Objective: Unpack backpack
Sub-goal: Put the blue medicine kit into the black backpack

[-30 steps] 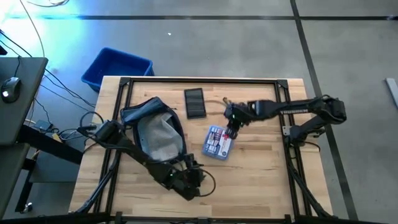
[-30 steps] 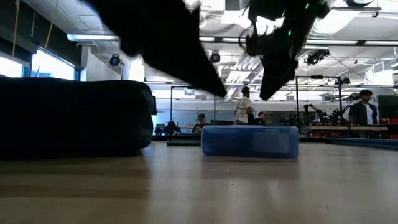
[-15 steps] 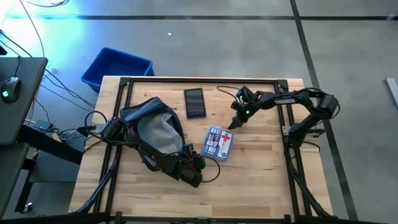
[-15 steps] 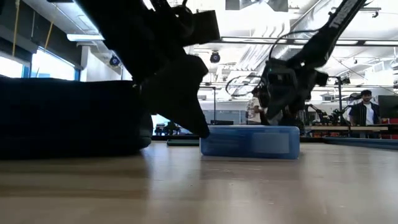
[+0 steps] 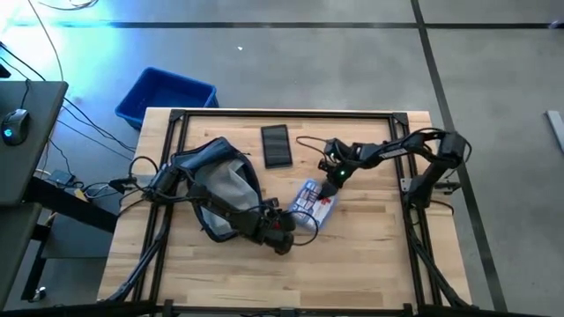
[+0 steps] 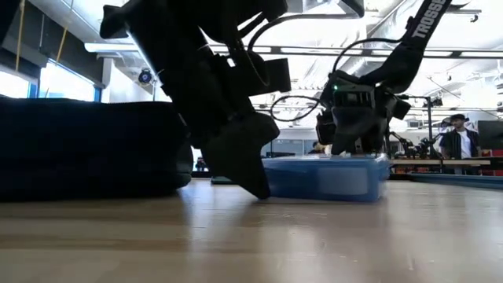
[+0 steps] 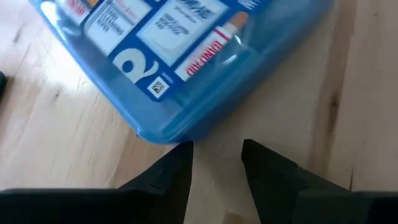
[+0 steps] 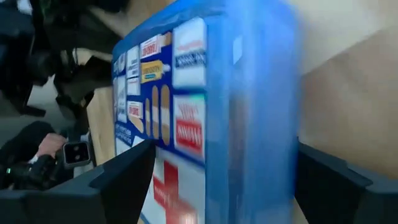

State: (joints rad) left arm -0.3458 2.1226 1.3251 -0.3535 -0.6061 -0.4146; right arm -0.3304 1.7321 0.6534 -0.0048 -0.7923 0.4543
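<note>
The dark navy backpack (image 5: 216,180) lies on its side at the table's left, its grey inside showing. A blue pouch with a red cross (image 5: 315,199) lies flat at mid-table, right of the backpack. My left gripper (image 7: 217,158) is open with a narrow gap, slanting down at the pouch's near left corner. My right gripper (image 5: 333,176) is open at the pouch's far end, one finger on each side of it in the right wrist view (image 8: 199,112). My left gripper has one fingertip (image 7: 183,152) against the pouch's rounded near corner (image 7: 165,132). It slants down from the table's near left side, and nothing is between its fingers. The pouch lies flat on the wood. My right gripper straddles the pouch's far end (image 8: 249,93); whether its fingers touch it, I cannot tell.
A flat black slab (image 5: 276,145) lies near the far edge, behind the pouch. A bright blue bin (image 5: 165,95) stands on the floor off the far left corner. Bare wood stretches along the near and right sides. People stand far off in the room (image 6: 460,137).
My left gripper has moved from near the table's front edge toward the pouch and down to its corner. My right gripper has come down from above to the pouch's far end and tipped. The pouch has turned on the table, its far end swinging toward the right edge.
</note>
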